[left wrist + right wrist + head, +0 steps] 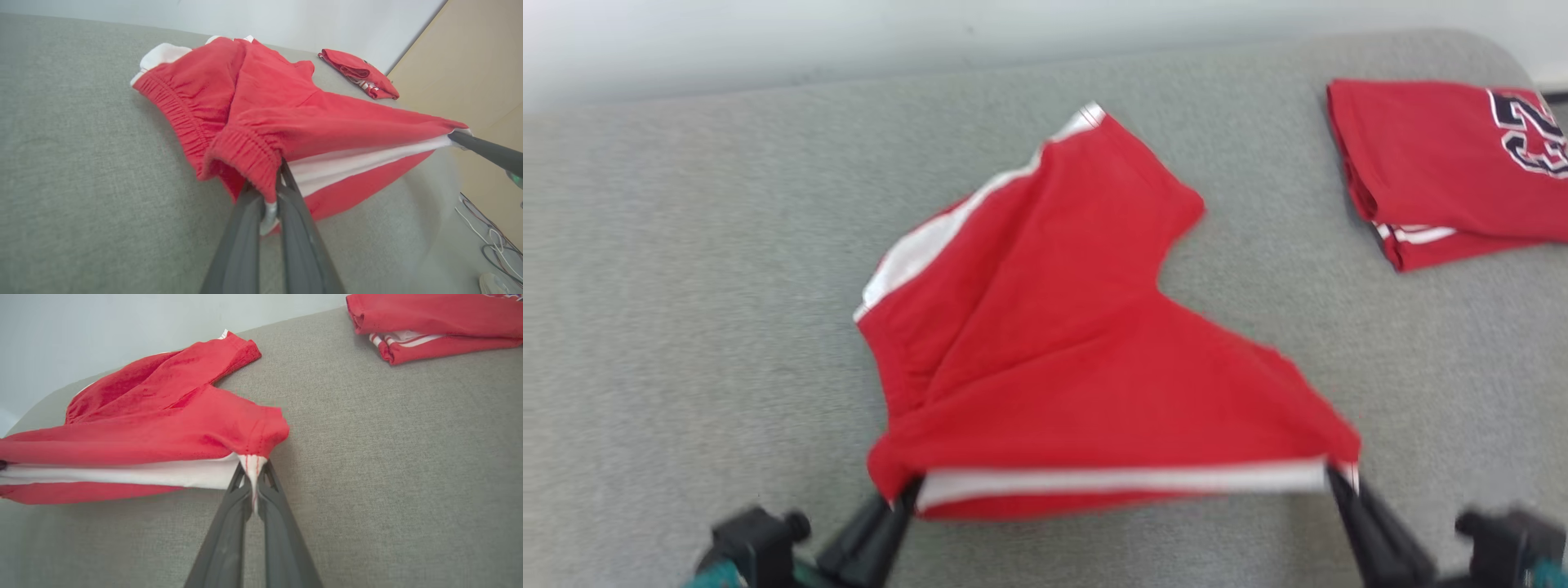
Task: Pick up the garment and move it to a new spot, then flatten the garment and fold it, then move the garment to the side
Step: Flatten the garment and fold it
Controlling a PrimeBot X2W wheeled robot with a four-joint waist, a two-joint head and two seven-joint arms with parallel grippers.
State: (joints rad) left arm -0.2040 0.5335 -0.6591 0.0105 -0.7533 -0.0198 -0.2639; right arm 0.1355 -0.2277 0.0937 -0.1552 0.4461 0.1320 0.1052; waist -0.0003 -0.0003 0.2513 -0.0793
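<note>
The garment [1045, 343] is a pair of red shorts with white side stripes, lying on the grey surface [686, 286] with its near edge lifted and stretched taut. My left gripper [900, 498] is shut on the waistband corner [249, 163] at the near left. My right gripper [1339, 478] is shut on the hem corner [253, 463] at the near right. The white stripe runs straight between the two grips. The far leg of the garment [229, 355] rests on the surface.
A folded red garment [1445, 163] with dark lettering lies at the far right of the grey surface. A pale wall runs behind the surface. In the left wrist view, cables [490, 237] lie on the floor beyond the right edge.
</note>
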